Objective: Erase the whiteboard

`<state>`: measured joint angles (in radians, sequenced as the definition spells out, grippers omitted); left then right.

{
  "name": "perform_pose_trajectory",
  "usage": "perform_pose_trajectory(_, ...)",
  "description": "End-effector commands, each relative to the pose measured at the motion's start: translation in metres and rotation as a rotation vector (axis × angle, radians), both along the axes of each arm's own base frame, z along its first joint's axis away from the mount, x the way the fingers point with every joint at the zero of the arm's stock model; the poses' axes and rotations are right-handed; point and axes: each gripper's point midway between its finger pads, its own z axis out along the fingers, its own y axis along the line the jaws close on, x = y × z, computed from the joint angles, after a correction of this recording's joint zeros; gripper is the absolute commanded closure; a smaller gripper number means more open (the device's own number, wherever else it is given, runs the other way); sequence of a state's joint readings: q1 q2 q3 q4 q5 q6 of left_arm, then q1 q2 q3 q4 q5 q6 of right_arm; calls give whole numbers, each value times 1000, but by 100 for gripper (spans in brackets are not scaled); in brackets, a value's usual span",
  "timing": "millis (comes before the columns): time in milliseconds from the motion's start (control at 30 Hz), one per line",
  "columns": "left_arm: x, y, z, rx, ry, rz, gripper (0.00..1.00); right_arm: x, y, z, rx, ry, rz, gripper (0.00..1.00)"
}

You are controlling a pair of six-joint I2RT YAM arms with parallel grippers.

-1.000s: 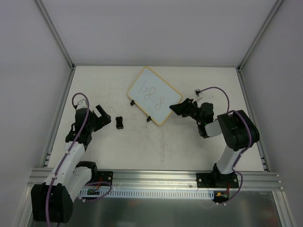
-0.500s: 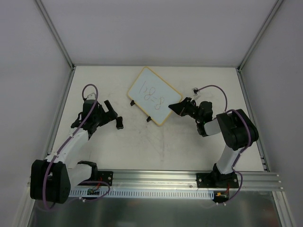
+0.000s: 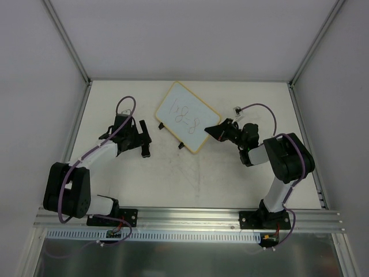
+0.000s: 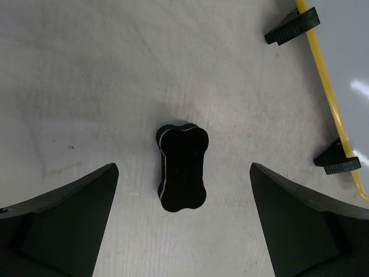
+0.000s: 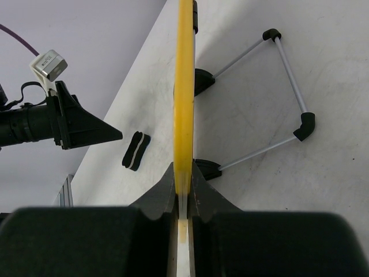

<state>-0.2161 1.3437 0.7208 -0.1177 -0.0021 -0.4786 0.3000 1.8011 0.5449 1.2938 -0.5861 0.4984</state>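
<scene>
The whiteboard (image 3: 187, 117) sits toward the far middle of the table (image 3: 190, 179), turned so that its long axis runs on a diagonal from far-left to near-right, with pen marks (image 3: 185, 118) unwiped on its white face. At the board's near-right corner the right gripper (image 3: 214, 131) is clamped on the tan frame. The right wrist view shows that frame edge-on, with a finger pressed against each side. Along the board's near-left long edge stand the two black clips (image 3: 161, 125), and just off that edge, on the side away from the right arm, lies the small black eraser (image 3: 146, 151), apart from the board. The left gripper (image 4: 183, 168) hovers over the eraser with its fingers spread wide and nothing between them touching. The eraser's long axis points along the gripper's reach, so the fingers bracket its narrow waist. From this tool the board lies to the right, close by, its clipped edge first. The left arm is clearly the nearer to the eraser, so I judge the coming move is to descend and close across that waist.
</scene>
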Motion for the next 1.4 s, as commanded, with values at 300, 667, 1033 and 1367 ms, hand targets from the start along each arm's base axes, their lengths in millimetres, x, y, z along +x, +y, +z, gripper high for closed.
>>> perform_pose_trajectory(300, 3, -16, -15, 145, 96, -70, 5, 7, 3, 56, 60, -270, 11, 100)
perform_pose_trajectory(667, -1, -10, -26, 201, 138, -66, 14, 6, 1, 57, 65, -266, 6, 100)
perform_pose_trajectory(1033, -3, -13, -39, 200, 186, -77, 34, 6, 0, 56, 65, -262, 6, 100)
perform_pose_trajectory(1367, -3, -14, -30, 204, 154, -74, 43, 7, 0, 55, 66, -257, 8, 100)
